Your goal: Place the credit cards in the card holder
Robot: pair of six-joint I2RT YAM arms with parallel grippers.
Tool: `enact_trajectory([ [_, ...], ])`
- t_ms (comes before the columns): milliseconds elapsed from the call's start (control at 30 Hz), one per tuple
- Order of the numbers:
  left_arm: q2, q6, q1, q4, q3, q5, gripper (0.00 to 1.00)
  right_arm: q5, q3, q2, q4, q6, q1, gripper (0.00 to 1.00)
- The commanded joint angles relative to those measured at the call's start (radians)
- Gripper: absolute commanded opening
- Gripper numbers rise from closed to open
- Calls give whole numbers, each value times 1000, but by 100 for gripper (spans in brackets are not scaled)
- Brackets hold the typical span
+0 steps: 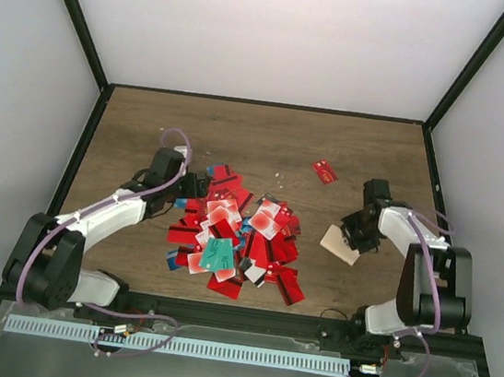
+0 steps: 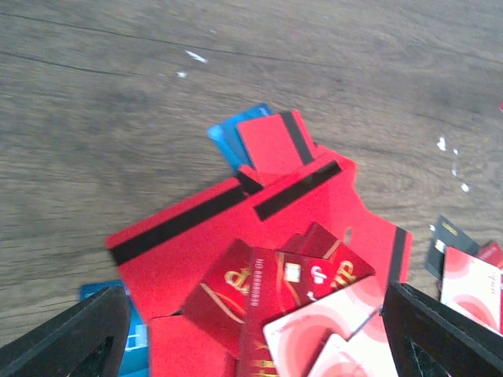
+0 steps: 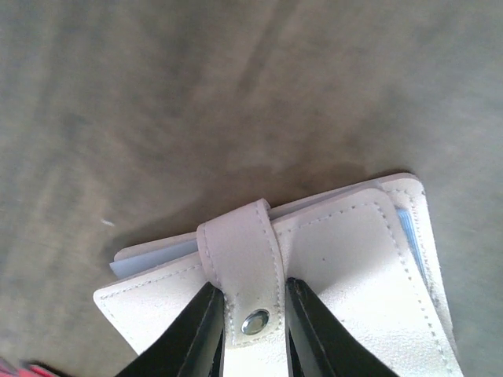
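— Can anything be read on the credit cards (image 1: pixel 231 242)?
— Hardly. In the left wrist view, two dark red cards (image 2: pixel 228 292) bear a looping gold emblem, perhaps letters, but no word comes clear. Small pale characters run along one card's edge, too blurred to read.
— The striped red backs (image 2: pixel 181 251)?
— Black stripes only, no print.
— The teal card (image 1: pixel 218 255) from above?
— Faint marks, too small.
— The lone red card (image 1: pixel 325 171) toward the table's (image 1: pixel 148 128) far right corner?
— A pale mark, unreadable.
— The card holder (image 3: pixel 354 267)?
— Plain stitching and a metal snap (image 3: pixel 255 321); no lettering.
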Motion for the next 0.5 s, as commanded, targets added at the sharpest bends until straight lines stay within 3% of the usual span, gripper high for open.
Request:
enact_trajectory([
  [0, 50, -23, -61, 40, 42, 31, 90, -81, 66, 146, 199, 9, 11, 24],
  [133, 105, -43, -137, 40, 74, 40, 89, -64, 210, 242, 163, -58, 11, 31],
  [167, 114, -49, -157, 43, 78, 44, 89, -49, 224, 246, 154, -82, 11, 39],
  [200, 119, -56, -177, 45, 82, 44, 89, -33, 231, 241, 149, -101, 10, 60],
  [233, 126, -64, -198, 50, 83, 44, 89, -14, 231, 233, 143, -120, 11, 73],
  [300, 136, -83, -236, 65, 88, 45, 89, 27, 223, 213, 129, -149, 10, 88],
  [367, 150, -99, -272, 80, 97, 52, 88, 65, 213, 190, 126, -175, 7, 98],
  [467, 186, -123, -326, 107, 123, 75, 88, 83, 203, 152, 158, -236, -13, 100],
])
